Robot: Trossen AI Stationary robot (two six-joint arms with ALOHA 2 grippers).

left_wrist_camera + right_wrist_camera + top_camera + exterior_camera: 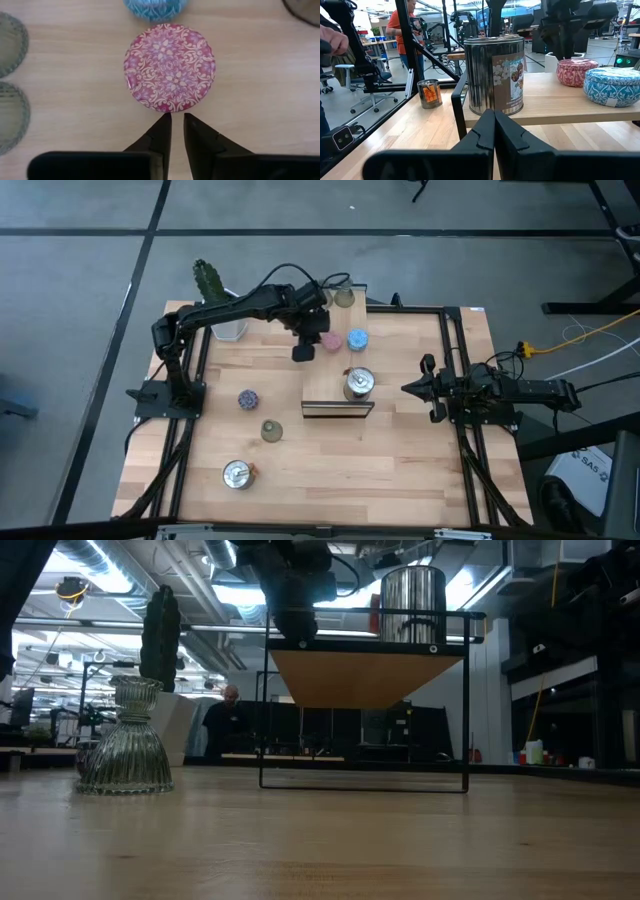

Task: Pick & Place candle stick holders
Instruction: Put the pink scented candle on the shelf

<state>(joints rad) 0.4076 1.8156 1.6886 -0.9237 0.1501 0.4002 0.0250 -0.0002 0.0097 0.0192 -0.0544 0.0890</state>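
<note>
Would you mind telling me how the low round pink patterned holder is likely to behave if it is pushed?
The low round pink patterned holder looks squat and flat-topped, so it would probably slide rather than tip. Its glossy top may be slippery.

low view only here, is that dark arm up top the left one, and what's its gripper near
observer: yes, the left arm; the left gripper points down with its tips just short of the pink holder.
operator: is it gripping anything
observer: no, the jaws are almost closed with nothing between them.
operator: and the right arm
observer: the right gripper waits shut on the table's right side, facing the silver holder on the wooden board.
</note>
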